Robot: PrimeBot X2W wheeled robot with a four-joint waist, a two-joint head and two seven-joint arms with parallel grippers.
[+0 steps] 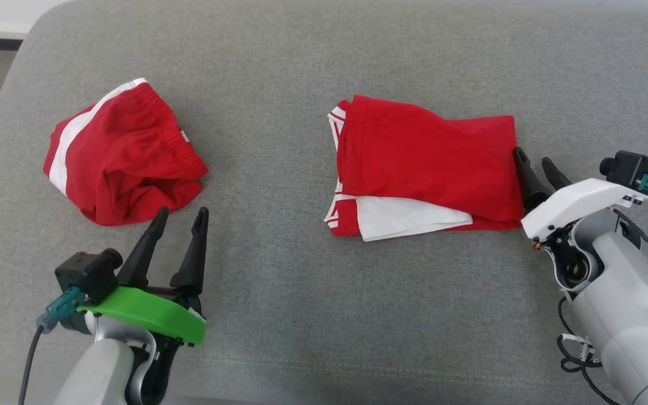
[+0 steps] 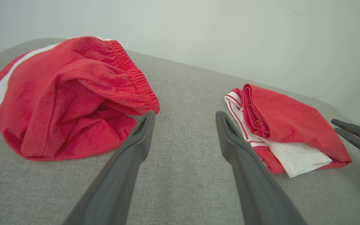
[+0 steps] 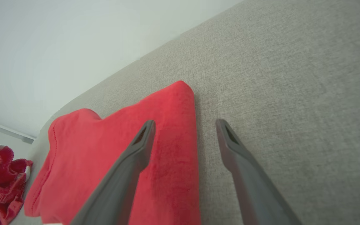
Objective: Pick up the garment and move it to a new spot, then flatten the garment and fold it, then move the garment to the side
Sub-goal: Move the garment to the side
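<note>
The folded garment [image 1: 425, 157] is red with a white part and striped trim, the crumpled shorts [image 1: 127, 157] are red with a white stripe, and the cushion [image 1: 301, 309] is grey.

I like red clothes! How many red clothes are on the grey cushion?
2. Crumpled shorts lie on the robot's left; a folded garment lies on its right, beside the right gripper. None seems hidden.

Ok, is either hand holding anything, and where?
Nothing is held: left hand open beside the crumpled shorts, right hand open at the right edge of the folded garment.
</note>
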